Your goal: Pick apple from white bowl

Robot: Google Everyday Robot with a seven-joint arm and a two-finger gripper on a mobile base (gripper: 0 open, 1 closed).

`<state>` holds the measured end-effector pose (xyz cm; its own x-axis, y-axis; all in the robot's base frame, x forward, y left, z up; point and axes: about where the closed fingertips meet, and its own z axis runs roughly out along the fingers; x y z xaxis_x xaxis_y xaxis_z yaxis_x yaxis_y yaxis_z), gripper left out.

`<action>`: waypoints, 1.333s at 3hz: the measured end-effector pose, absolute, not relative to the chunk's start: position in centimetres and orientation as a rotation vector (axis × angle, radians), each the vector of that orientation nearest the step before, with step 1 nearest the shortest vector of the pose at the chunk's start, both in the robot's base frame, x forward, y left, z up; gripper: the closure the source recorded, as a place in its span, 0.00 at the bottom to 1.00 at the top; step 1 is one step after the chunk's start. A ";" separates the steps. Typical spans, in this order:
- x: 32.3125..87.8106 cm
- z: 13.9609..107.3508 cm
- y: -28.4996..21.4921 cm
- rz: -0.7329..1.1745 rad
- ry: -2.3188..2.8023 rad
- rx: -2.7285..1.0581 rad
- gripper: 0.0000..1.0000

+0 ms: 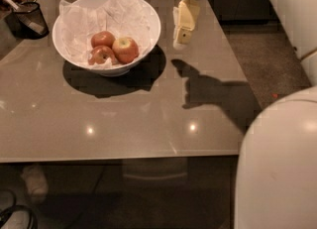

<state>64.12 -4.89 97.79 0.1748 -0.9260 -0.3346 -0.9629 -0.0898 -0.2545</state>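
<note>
The white bowl [148, 34], lined with crumpled white paper, stands at the far left of the grey table. Three apples lie in it. The apple [126, 49] with a pale yellow-green patch at its stem is the rightmost. Two darker red apples [102, 39] lie to its left. My gripper [180, 38] hangs above the table just right of the bowl's rim, pointing down, with nothing seen in it.
A small dark mesh basket [29, 20] stands at the table's far left edge. The table's [148, 119] near edge runs across the lower middle. A large white part of the robot [277, 168] fills the lower right corner.
</note>
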 end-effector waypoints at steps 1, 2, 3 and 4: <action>65.2 97.2 -3.1 0.155 1.747 -2.081 0.00; 65.9 96.9 -1.7 0.173 1.719 -2.099 0.19; 66.4 96.9 -0.7 0.182 1.697 -2.112 0.30; 66.7 96.8 0.2 0.189 1.679 -2.126 0.30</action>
<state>66.75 0.21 96.85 0.2608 -0.8959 -0.3596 -0.9535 -0.1806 -0.2414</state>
